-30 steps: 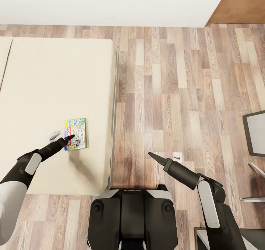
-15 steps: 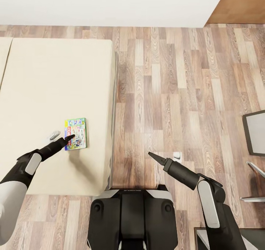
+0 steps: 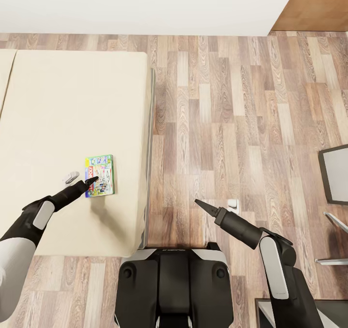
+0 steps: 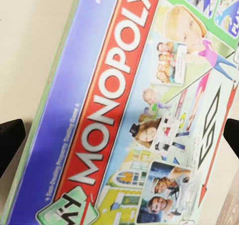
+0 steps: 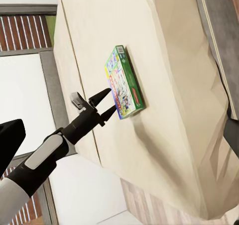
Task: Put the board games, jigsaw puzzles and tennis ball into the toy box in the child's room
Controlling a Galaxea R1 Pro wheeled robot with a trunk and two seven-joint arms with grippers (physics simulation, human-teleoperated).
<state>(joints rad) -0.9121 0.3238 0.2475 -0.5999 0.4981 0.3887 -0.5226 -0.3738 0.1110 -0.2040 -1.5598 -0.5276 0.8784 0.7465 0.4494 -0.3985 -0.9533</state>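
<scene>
The left tool [image 3: 92,180] hangs over the near part of the bed [image 3: 72,106], its 2 dark fingers spread apart and holding nothing. In the right wrist view the same tool [image 5: 105,105] shows as 2 pointed tips with a clear gap between them, poised just at the long blue-striped side of the board game [image 5: 123,81]. Whether the tips touch the box cannot be told.

The board game [image 3: 99,175] lies flat on the cream cover, directly ahead of the left tool and partly under its tips. Its lid faces up: a green border, a blue stripe along 1 long side and a red band with big white letters reading MONOPOLY [image 4: 112,90] in the left wrist view. There the box spans the gap between the 2 dark fingertips [image 4: 11,141] at the picture's edges. A small grey object [image 3: 71,177] rests on the bed just outside the left tool, on the side away from the box.

The right tool [image 3: 198,203] is held over the wood-plank floor [image 3: 232,115], well apart from the bed and the game. In the head view it tapers to a single point with no gap visible, but I cannot tell how far open it is. A small white object [image 3: 233,203] lies on the floor just beside it.
</scene>
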